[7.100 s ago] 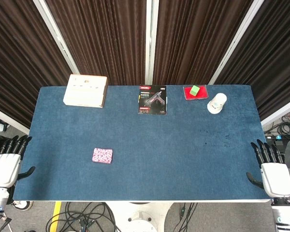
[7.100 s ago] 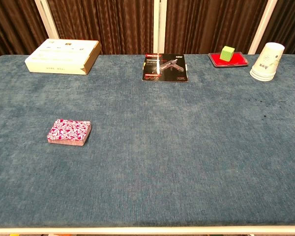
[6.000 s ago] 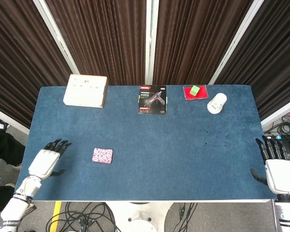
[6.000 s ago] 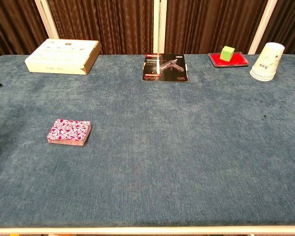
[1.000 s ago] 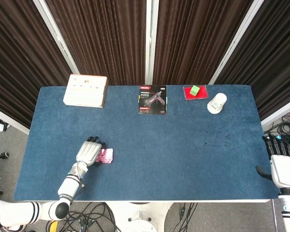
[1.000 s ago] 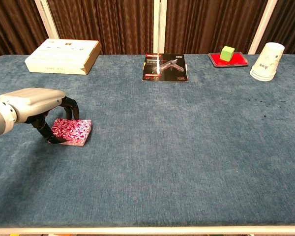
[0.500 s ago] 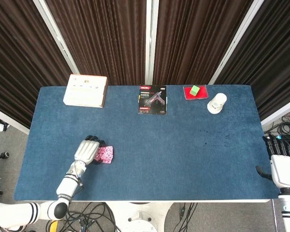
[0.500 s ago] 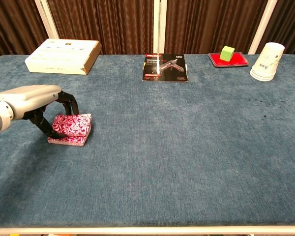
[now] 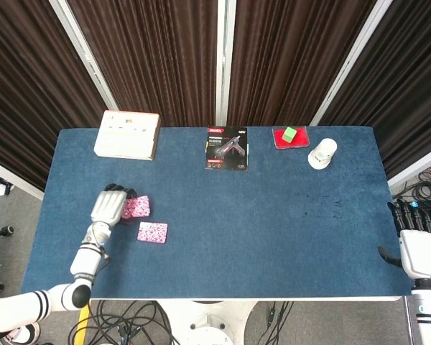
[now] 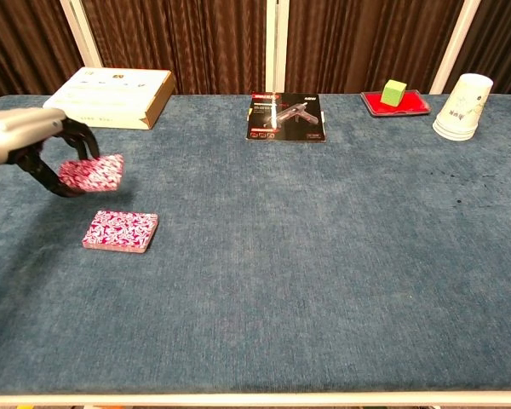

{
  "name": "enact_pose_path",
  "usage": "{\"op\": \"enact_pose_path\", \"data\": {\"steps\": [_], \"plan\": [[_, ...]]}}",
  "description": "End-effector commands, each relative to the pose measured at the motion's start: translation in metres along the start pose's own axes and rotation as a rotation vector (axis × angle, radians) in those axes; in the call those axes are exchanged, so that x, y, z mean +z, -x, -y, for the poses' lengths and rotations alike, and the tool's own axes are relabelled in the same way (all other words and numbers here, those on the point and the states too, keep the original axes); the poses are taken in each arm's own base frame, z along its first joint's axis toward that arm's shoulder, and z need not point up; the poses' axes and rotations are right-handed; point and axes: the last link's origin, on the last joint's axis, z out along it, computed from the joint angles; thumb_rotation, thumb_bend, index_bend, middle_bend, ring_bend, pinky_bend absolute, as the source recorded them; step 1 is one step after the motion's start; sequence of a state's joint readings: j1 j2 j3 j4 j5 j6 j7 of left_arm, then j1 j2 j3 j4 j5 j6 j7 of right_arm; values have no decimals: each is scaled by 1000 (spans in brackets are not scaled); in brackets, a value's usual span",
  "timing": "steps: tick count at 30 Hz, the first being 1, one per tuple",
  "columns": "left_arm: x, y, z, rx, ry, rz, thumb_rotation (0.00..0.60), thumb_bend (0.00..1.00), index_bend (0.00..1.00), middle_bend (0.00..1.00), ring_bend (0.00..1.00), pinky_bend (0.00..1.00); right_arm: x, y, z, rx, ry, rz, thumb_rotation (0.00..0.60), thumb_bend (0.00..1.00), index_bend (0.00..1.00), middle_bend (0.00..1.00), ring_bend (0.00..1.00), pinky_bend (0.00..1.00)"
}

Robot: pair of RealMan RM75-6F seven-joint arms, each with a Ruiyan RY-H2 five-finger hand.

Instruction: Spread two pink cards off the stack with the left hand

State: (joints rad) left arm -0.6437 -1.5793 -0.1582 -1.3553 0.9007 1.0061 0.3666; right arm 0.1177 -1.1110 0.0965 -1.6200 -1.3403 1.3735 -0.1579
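The pink patterned card stack (image 9: 152, 231) (image 10: 120, 231) lies on the blue table near its left front. My left hand (image 9: 109, 205) (image 10: 36, 145) hovers above and behind the stack, pinching a pink card or thin packet of cards (image 9: 136, 207) (image 10: 91, 173) lifted clear of the stack. How many cards it holds cannot be made out. My right hand (image 9: 416, 248) rests off the table's right edge with fingers straight and nothing in it; the chest view does not show it.
At the back stand a white and tan box (image 9: 128, 135) (image 10: 109, 97), a black glue-gun package (image 9: 227, 148) (image 10: 286, 117), a red tray (image 9: 281, 139) (image 10: 413, 105) with a green cube (image 9: 290, 134) (image 10: 394, 91), and a white paper cup (image 9: 322, 153) (image 10: 462, 107).
My left hand has risen from the stack and moved back and left, carrying pink cards off the top. The rest of the stack stays where it was. The right hand has shifted slightly.
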Motion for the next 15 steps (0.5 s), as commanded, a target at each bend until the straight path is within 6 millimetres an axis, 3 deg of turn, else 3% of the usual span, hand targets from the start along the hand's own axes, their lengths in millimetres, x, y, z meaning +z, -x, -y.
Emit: {"op": "enact_pose_path", "data": {"steps": [1, 9, 15], "plan": [[16, 1, 23, -26, -60, -15, 600, 270, 457, 483, 211, 144, 0, -2, 1, -5, -4, -4, 600, 132, 0, 0, 0, 0], [24, 12, 43, -68, -91, -2, 600, 267, 428, 457, 208, 135, -1, -4, 3, 3, -19, -24, 600, 132, 0, 0, 0, 0], [23, 12, 45, -93, -73, 1, 600, 239, 278, 308, 123, 109, 0, -4, 2, 9, -24, -44, 600, 132, 0, 0, 0, 0]]}}
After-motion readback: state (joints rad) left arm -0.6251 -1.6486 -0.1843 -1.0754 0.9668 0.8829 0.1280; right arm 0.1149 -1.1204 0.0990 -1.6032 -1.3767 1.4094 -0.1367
